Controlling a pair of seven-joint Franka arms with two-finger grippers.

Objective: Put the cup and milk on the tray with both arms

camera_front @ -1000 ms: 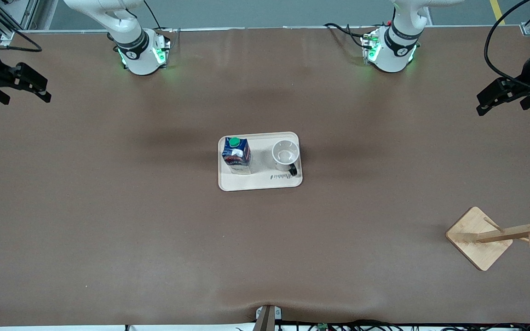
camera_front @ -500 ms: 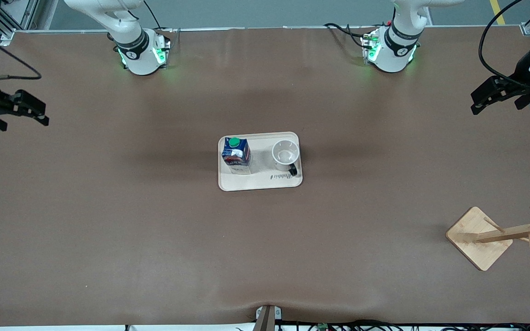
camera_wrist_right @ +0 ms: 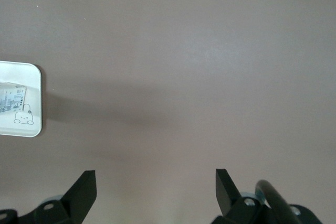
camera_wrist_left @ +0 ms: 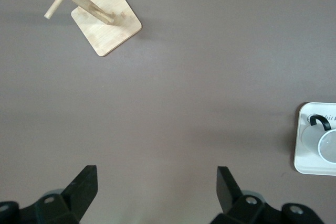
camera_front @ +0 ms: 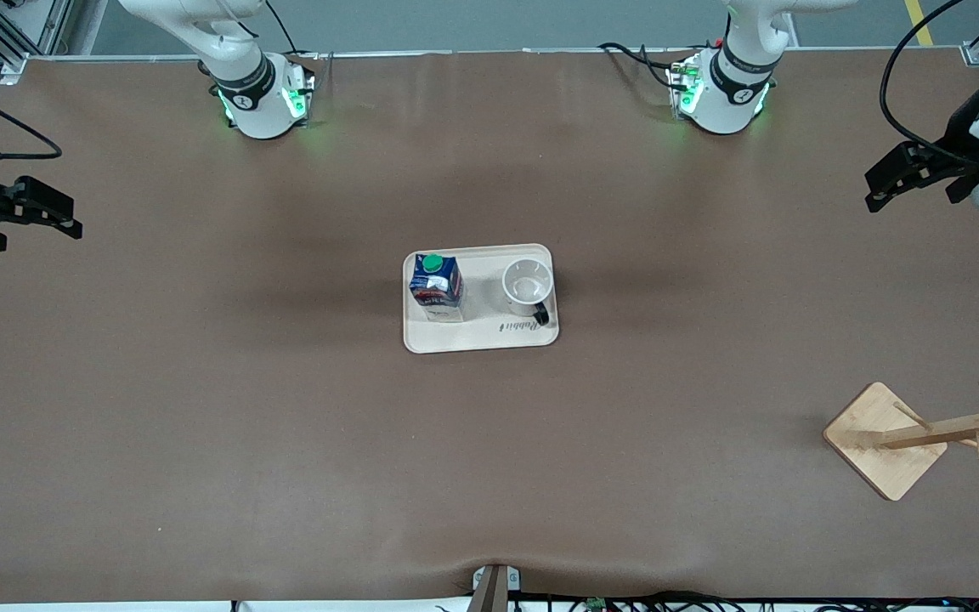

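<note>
The cream tray (camera_front: 481, 338) lies mid-table. The dark-blue milk (camera_front: 436, 287) with its green cap stands on it toward the right arm's end. The white cup (camera_front: 528, 283) stands upright beside the milk, toward the left arm's end, with its black handle toward the front camera. My left gripper (camera_front: 874, 194) hangs open and empty over the table's edge at the left arm's end. Its wrist view shows the tray (camera_wrist_left: 310, 166) and cup (camera_wrist_left: 328, 142) far from the left gripper (camera_wrist_left: 157, 182). My right gripper (camera_front: 73, 219) is open and empty over the right arm's end. The tray (camera_wrist_right: 31, 77) and milk (camera_wrist_right: 10, 99) lie far from the right gripper (camera_wrist_right: 156, 184).
A wooden peg rack (camera_front: 885, 439) stands upright on its square base, nearer the front camera at the left arm's end, and also shows as the rack (camera_wrist_left: 106, 26) in the left wrist view. Brown tabletop surrounds the tray.
The right gripper has drifted over the right arm's end of the table, lower in the front view. The left gripper shifted slightly. Milk, cup and tray have not moved.
</note>
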